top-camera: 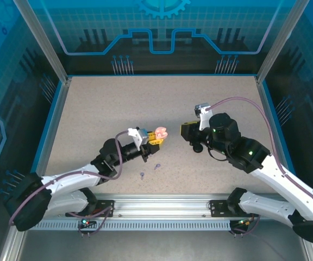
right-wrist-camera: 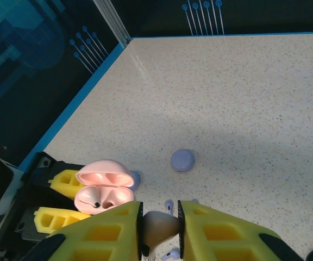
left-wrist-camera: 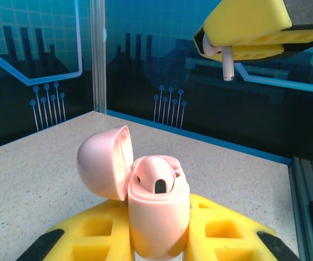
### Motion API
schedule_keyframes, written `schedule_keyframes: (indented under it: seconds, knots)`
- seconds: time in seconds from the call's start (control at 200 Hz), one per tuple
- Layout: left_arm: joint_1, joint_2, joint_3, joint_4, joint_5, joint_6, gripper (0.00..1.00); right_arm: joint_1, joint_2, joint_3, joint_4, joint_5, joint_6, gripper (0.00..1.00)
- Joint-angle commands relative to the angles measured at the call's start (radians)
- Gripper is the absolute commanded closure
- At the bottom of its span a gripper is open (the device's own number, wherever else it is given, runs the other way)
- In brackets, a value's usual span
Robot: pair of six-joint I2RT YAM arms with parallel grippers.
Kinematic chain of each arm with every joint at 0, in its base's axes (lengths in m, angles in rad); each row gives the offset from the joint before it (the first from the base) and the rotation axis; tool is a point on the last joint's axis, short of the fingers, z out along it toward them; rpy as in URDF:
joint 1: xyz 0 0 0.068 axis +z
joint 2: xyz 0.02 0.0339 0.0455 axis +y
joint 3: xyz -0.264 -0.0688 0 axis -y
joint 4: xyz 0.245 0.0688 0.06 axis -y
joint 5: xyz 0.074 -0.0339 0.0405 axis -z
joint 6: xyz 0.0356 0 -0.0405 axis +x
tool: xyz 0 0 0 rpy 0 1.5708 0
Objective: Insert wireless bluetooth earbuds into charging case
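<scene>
The left claw point(top-camera: 155, 139) was clenched on a pink case point(top-camera: 160, 132), holding it above the counter point(top-camera: 118, 103) near the middle of the work area. In the left wrist view the pink case point(left-wrist-camera: 157, 209) stood upright between the yellow fingers point(left-wrist-camera: 99, 231), its lid point(left-wrist-camera: 105, 160) swung open to the left and its inner wells exposed.

The right claw point(top-camera: 185, 131) faced it from the right, close by but not touching. It was clenched on a pale earbud point(right-wrist-camera: 157, 228), pinched between its yellow pads point(right-wrist-camera: 105, 231). Seen from the left wrist, that earbud point(left-wrist-camera: 225, 60) hung stem-down from the right claw point(left-wrist-camera: 249, 41), above the open case and to its right, well clear of the wells.

Two lavender earbuds point(top-camera: 157, 165) lay loose on the counter nearer the arm bases, just below the left claw, one a little to the left of the other. From the right wrist, a round lavender case point(right-wrist-camera: 182, 160) sat closed on the counter beyond the right claw's fingers, to the right of the pink case point(right-wrist-camera: 105, 190). Whether a bud already sat inside the pink case could not be told.
</scene>
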Motion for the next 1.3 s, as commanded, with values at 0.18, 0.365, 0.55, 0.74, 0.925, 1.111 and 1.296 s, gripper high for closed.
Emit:
schedule_keyframes:
  seconds: [0.18, 0.365, 0.55, 0.74, 0.925, 1.111, 1.296]
  knots:
    - [-0.044, 0.090, 0.063, 0.139, -0.017, -0.001, 1.00, 0.072, 0.023, -0.031, 0.130, 0.041, -0.016, 0.76]
    - [-0.056, 0.105, 0.067, 0.147, -0.029, 0.003, 1.00, 0.099, 0.063, -0.018, 0.132, 0.058, -0.023, 0.76]
    - [-0.058, 0.101, 0.066, 0.154, -0.031, -0.002, 1.00, 0.115, 0.081, -0.023, 0.132, 0.076, -0.023, 0.77]
    - [-0.059, 0.095, 0.063, 0.155, -0.029, -0.006, 1.00, 0.122, 0.093, -0.030, 0.132, 0.089, -0.020, 0.76]
    - [-0.060, 0.091, 0.061, 0.155, -0.027, -0.010, 1.00, 0.123, 0.099, -0.038, 0.132, 0.102, -0.021, 0.76]
    - [-0.060, 0.084, 0.058, 0.155, -0.027, -0.012, 1.00, 0.126, 0.106, -0.041, 0.137, 0.107, -0.020, 0.76]
    - [-0.060, 0.081, 0.057, 0.155, -0.027, -0.012, 1.00, 0.129, 0.116, -0.045, 0.138, 0.108, -0.018, 0.76]
